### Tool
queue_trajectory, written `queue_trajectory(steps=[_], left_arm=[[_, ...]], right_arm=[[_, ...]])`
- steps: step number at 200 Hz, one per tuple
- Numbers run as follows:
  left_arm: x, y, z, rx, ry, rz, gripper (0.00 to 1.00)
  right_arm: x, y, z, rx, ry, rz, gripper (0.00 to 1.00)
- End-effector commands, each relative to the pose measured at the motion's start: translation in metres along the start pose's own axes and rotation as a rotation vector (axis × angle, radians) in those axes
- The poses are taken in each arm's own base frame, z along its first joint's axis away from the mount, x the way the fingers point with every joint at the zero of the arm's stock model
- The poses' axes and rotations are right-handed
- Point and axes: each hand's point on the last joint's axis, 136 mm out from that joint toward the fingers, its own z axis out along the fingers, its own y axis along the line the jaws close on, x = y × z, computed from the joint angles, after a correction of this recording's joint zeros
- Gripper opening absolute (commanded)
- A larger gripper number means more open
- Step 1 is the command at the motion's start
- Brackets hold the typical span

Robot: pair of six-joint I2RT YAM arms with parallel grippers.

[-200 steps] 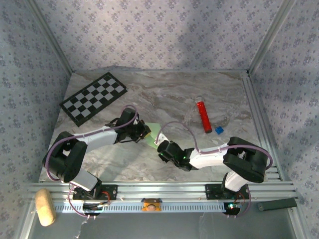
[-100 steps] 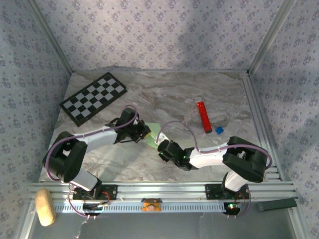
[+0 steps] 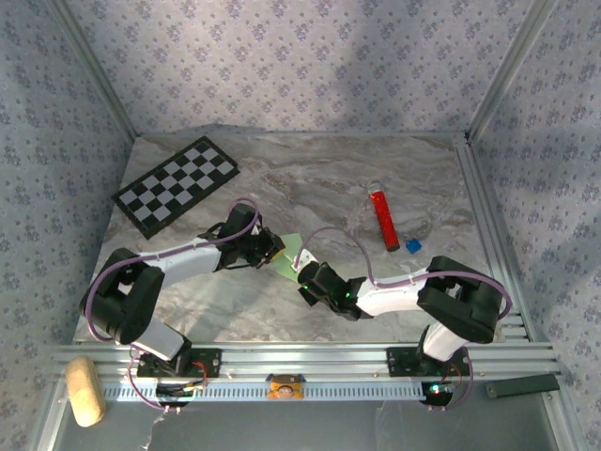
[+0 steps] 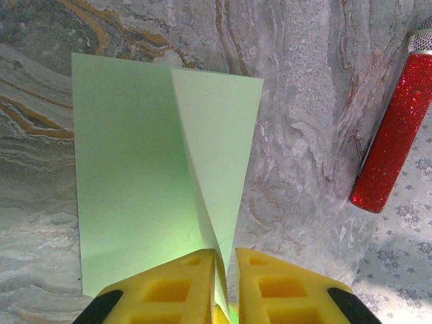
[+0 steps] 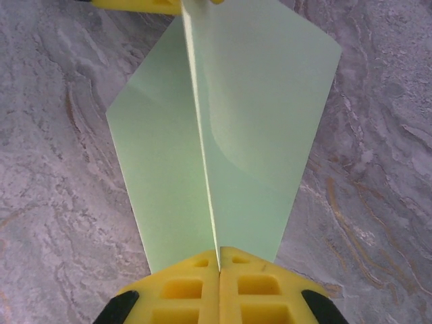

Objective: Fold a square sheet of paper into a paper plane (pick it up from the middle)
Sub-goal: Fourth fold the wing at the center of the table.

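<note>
Your checkerboard [image 3: 177, 185], at 10 o'clock on the marble table [image 3: 310, 178], lies where it lay a second ago. Your left gripper [image 3: 273, 248] holds the same spot near the middle. The folded green sheet [image 3: 290, 246] sits between the two grippers and shows less of itself from above than before. That is because your right gripper [image 3: 302, 272] has crept toward 11 o'clock, closer to the left one. The red glitter tube [image 3: 383, 220] and the small blue block [image 3: 412, 245], out at 3 o'clock, have not shifted.

Your left wrist camera adds what the top view cannot. The left gripper's yellow fingers [image 4: 182, 283] stand a slit apart with the sheet's raised fold running in between them. You cannot tell whether they press it. A narrower flap laps over the wide flat one, and the tube lies at 3 o'clock.

Your right wrist camera shows its own yellow fingers [image 5: 260, 283] pressed together on the crease at 6 o'clock. The sheet fans out to both sides toward 12, where the crease's far end reaches a yellow finger of the left gripper.
</note>
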Motion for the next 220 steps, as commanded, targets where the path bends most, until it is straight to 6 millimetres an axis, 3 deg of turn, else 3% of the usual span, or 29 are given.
queue_trajectory(steps=[1,41,61,149,220], left_arm=[[-0.003,-0.010,-0.006,0.012,-0.023,0.020,0.19],[-0.009,-0.010,-0.017,-0.004,-0.062,0.036,0.47],[-0.012,-0.008,-0.025,-0.023,-0.093,0.045,0.51],[-0.017,0.001,-0.035,-0.033,-0.115,0.023,0.51],[-0.015,0.002,-0.028,-0.023,-0.086,0.023,0.40]], right_arm=[[0.004,0.001,0.003,-0.019,0.000,0.046,0.00],[0.002,0.003,0.004,-0.075,-0.001,0.115,0.00],[0.006,0.003,0.007,-0.127,0.017,0.187,0.00],[0.004,0.006,0.016,-0.290,0.056,0.439,0.00],[-0.003,0.009,0.018,-0.495,0.120,0.687,0.00]])
